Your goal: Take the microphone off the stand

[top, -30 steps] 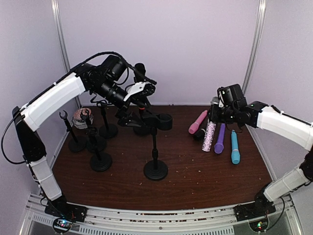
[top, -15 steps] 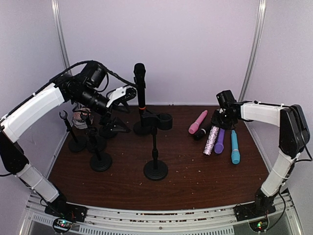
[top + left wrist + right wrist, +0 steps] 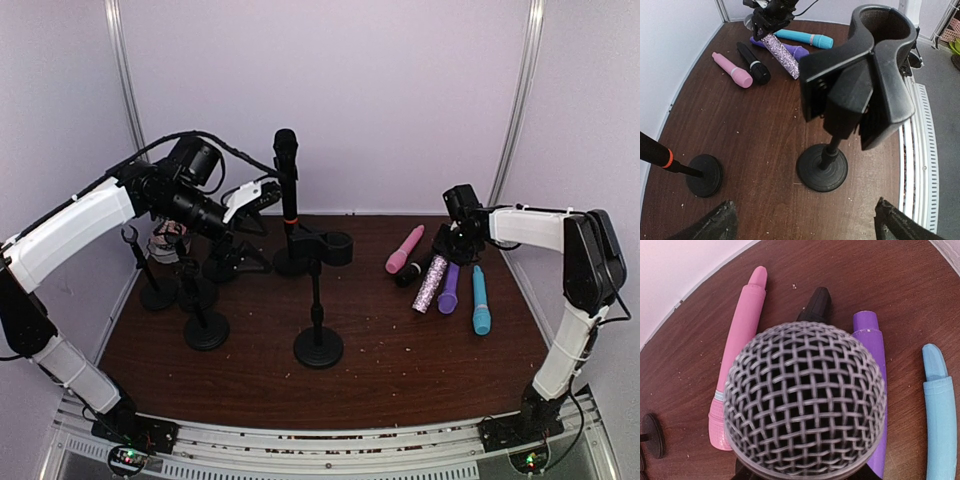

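The black microphone (image 3: 287, 175) stands upright in its stand (image 3: 291, 264) at the far middle of the worktop (image 3: 400, 370), head up and long axis vertical. My left pincer (image 3: 805, 227) gapes wide just left of it, holding nothing; a second ago it was right up against that microphone. My right pincer (image 3: 455, 236) is clamped on the head end of the glitter microphone (image 3: 430, 283), which slants toward the near edge among the loose microphones (image 3: 450, 285) by the far right corner. Only my right wrist view shows its mesh head (image 3: 805, 400). My left wrist view shows whole a loose black one (image 3: 754, 63) that the top view half hides.
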### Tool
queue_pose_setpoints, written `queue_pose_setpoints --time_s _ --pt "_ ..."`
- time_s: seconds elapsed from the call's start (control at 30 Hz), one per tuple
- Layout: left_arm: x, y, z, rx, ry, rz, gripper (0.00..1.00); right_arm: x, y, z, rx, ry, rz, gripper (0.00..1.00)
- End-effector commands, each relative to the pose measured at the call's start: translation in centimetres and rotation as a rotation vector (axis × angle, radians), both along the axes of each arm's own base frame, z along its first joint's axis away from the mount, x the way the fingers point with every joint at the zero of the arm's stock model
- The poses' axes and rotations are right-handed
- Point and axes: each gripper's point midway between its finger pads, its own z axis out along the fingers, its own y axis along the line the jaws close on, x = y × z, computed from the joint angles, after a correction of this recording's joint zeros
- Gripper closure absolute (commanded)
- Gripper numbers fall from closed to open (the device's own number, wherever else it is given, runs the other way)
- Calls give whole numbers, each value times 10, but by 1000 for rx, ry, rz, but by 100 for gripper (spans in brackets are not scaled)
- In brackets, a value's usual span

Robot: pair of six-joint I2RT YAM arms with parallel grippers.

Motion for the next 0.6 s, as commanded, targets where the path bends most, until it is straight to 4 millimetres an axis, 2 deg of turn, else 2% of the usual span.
queue_pose_setpoints --time_s 0.0,0.23,0.57 --pt "5 -4 3 -36 21 32 2 11 -5 2 -29 -14 -26 63" --pt "2 -6 -6 -37 54 19 2 10 -6 6 -28 -24 -28 57" --pt "3 -8 -7 -36 56 9 3 4 -1 14 1 -39 3 51"
